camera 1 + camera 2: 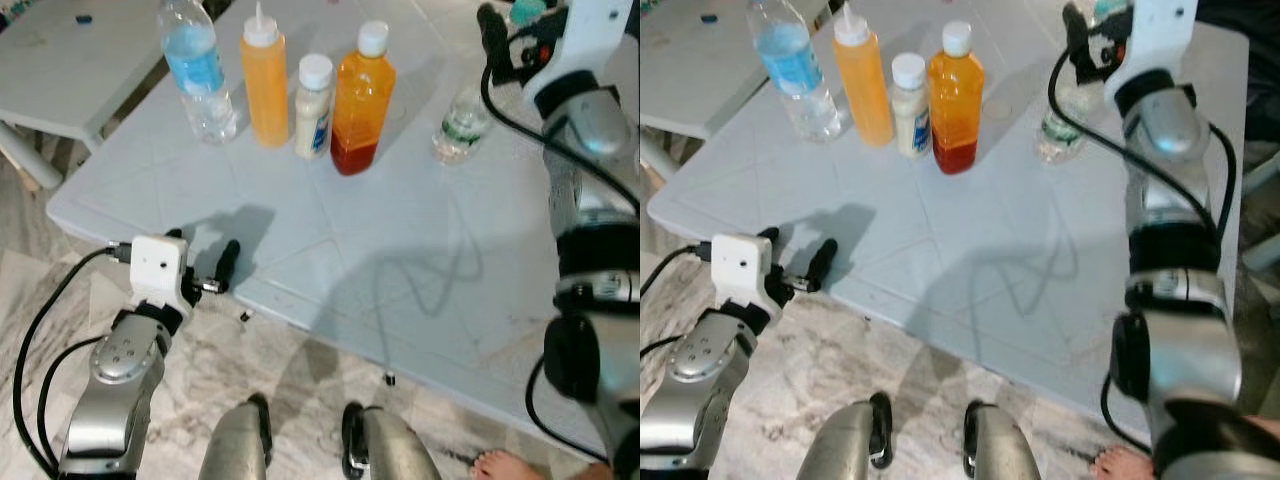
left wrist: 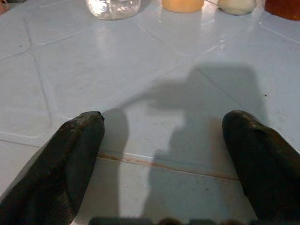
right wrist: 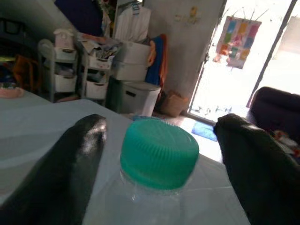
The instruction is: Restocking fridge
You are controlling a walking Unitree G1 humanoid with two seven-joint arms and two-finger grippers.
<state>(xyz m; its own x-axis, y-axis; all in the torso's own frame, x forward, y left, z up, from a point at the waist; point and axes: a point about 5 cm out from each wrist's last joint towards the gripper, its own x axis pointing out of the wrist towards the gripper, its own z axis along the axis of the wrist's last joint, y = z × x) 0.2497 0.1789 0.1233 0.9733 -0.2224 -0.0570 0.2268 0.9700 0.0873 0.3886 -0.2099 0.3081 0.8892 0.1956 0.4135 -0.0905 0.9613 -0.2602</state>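
White table (image 1: 330,270) carrying, around 12 o'clock, a blue-labelled water bottle (image 1: 197,70), orange squeeze bottle (image 1: 264,80), orange juice bottle (image 1: 361,98) and cream bottle (image 1: 314,107). Right gripper (image 3: 159,154), at 1 o'clock, fingers apart either side of the green-capped bottle (image 1: 462,122). Left gripper (image 2: 164,140), at 8 o'clock, fingers apart above the table edge.

1. Bright, even light falls on the pale table (image 1: 400,260); the arms cast soft grey shadows across it.
2. Daylight through the doorway (image 3: 243,70) is overexposed.
3. The green cap (image 3: 159,152) looks slightly soft.
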